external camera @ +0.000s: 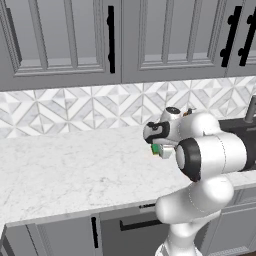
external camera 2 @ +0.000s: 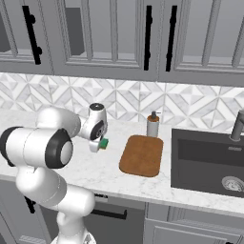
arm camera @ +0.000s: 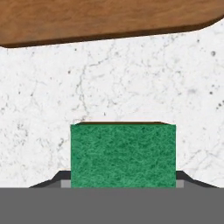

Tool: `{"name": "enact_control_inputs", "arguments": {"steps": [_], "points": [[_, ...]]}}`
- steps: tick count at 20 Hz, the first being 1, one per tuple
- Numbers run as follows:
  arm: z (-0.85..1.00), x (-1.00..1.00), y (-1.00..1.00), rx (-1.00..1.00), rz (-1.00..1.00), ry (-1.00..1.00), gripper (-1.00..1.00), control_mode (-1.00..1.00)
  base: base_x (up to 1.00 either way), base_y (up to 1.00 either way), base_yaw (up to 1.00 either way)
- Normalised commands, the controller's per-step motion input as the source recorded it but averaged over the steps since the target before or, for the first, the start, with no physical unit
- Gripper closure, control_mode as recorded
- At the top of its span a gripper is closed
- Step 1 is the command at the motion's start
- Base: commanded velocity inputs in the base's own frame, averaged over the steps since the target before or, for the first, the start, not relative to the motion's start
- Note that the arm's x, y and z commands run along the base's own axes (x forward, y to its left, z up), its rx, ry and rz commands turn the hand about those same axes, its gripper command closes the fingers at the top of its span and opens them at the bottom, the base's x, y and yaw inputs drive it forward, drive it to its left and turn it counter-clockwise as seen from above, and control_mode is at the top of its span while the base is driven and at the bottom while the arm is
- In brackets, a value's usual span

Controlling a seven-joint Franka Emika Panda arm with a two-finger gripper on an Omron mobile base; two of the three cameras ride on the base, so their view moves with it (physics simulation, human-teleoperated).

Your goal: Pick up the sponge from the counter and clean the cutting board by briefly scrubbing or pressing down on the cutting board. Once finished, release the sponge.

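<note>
While low over counter (external camera 2: 95,176), fingers (arm camera: 123,183) clasp sponge (arm camera: 123,155).

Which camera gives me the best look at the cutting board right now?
The right base view: the whole cutting board lies unobstructed on the counter. The hand view catches one edge of it beyond the sponge.

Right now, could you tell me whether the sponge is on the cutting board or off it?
Off it. The sponge sits between the claw's fingertips, with white counter separating it from the cutting board.
</note>
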Motion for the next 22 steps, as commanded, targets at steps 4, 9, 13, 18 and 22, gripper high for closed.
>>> {"name": "enact_control_inputs", "arguments": {"steps": [4,9,13,18,22], "points": [[0.0,0.0,0.26,0.0,0.0,0.0,-1.0,-1.0,0.0,0.0,0.0],[0.0,0.0,0.04,0.0,0.0,0.0,-1.0,-1.0,0.0,0.0,0.0],[0.04,-0.09,0.0,0.0,0.0,0.0,-1.0,-1.0,0.0,0.0,0.0],[0.14,-0.24,0.12,0.0,0.0,-0.01,-1.0,-1.0,0.0,0.0,0.0],[0.3,-0.2,0.44,-0.03,0.0,-0.11,-1.0,-1.0,0.0,0.0,0.0]]}}
